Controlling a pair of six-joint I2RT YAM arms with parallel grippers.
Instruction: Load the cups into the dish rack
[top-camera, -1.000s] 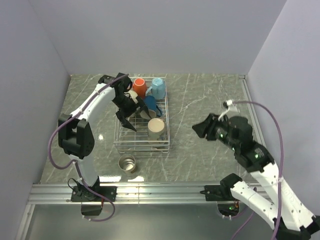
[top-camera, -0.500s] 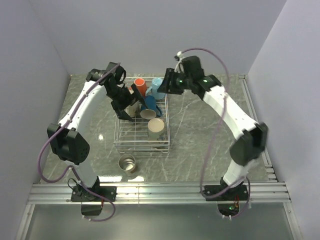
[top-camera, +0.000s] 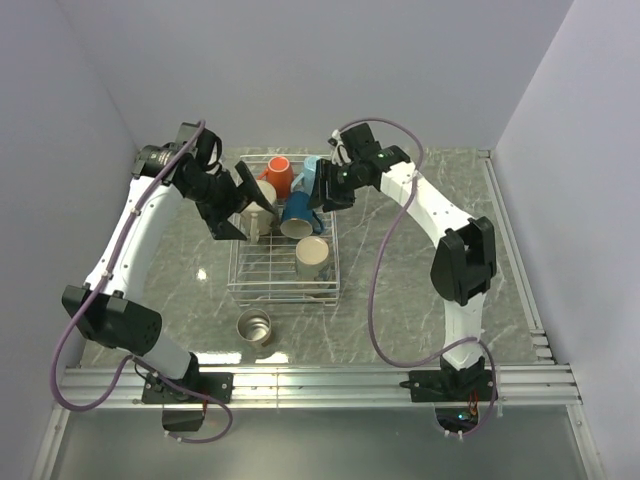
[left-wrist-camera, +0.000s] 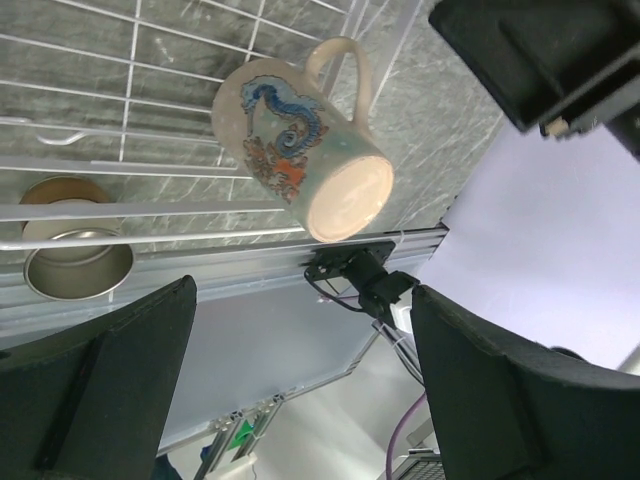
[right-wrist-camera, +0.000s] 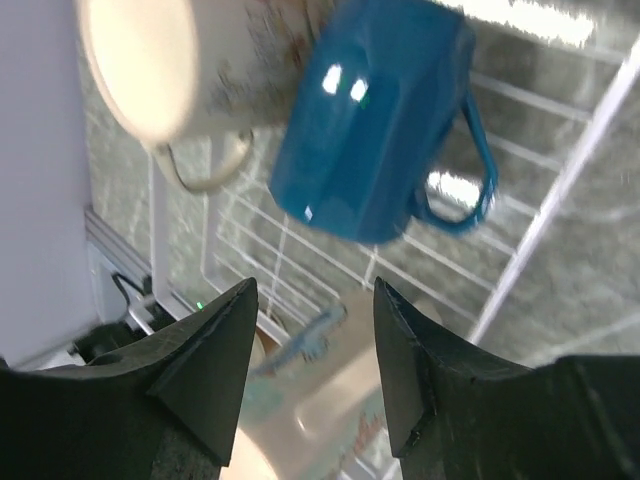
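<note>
Five of the six mugs sit inside the rack (top-camera: 240, 283), so the loading looks nearly done. The orange mug (top-camera: 279, 174) and the light blue mug (top-camera: 313, 168) are at the far end. The white mug (top-camera: 263, 196) and the dark blue mug (top-camera: 297, 208) are just in front of them, and the beige mug (top-camera: 312, 256) is nearer the arm bases. Only the steel mug (top-camera: 254, 326) is left. It stands on the worktop (top-camera: 400, 290) just outside the rack's near end.

The rack's long axis runs away from the arm bases, with its open side up. The steel mug is upright with its mouth up, so its axis is vertical; its handle cannot be made out. The beige mug shows its bottom upward. The dark blue mug is tipped, with its cream mouth turned toward the near side and its handle out to one side in the right wrist view.

The left end effector (left-wrist-camera: 302, 292) hangs over the rack's left edge with its fingers spread wide and nothing between them. The right end effector (right-wrist-camera: 315, 285) hovers above the dark blue mug at the far end, partly open and empty.

The likely remaining step is to pick up the steel mug and place it in the free near part of the rack beside the beige mug.
</note>
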